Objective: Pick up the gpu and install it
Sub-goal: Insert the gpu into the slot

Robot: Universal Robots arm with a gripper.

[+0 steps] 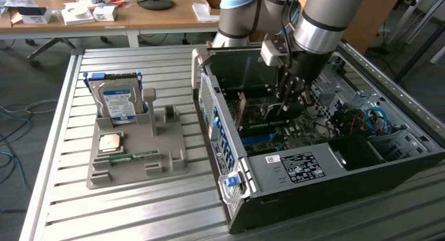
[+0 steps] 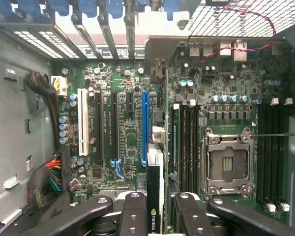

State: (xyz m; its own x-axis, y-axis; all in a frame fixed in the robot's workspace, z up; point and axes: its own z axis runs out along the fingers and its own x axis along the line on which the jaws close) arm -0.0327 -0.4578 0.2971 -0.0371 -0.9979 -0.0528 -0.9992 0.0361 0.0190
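The gpu [image 2: 155, 194] appears edge-on in the wrist view, a thin dark card with a green logo, clamped between my fingers [image 2: 132, 211]. My gripper [image 2: 155, 209] is shut on it, low inside the open computer case [image 1: 313, 168]. The card runs toward the rear slot openings, where its pale bracket [image 2: 157, 64] stands, right alongside the long blue slot [image 2: 144, 128] of the motherboard. Whether it is seated in that slot I cannot tell. In the exterior view my gripper [image 1: 286, 103] reaches down into the case, with the gpu's brownish end [image 1: 241, 112] near the rear wall.
A grey fixture [image 1: 135, 168] on the slatted table holds a hard drive [image 1: 118, 101], a processor chip [image 1: 111, 142] and a memory stick [image 1: 130, 157]. Inside the case are the processor socket [image 2: 228, 162], memory slots [image 2: 273, 147] and cable bundles [image 2: 51, 182]. A desk stands behind.
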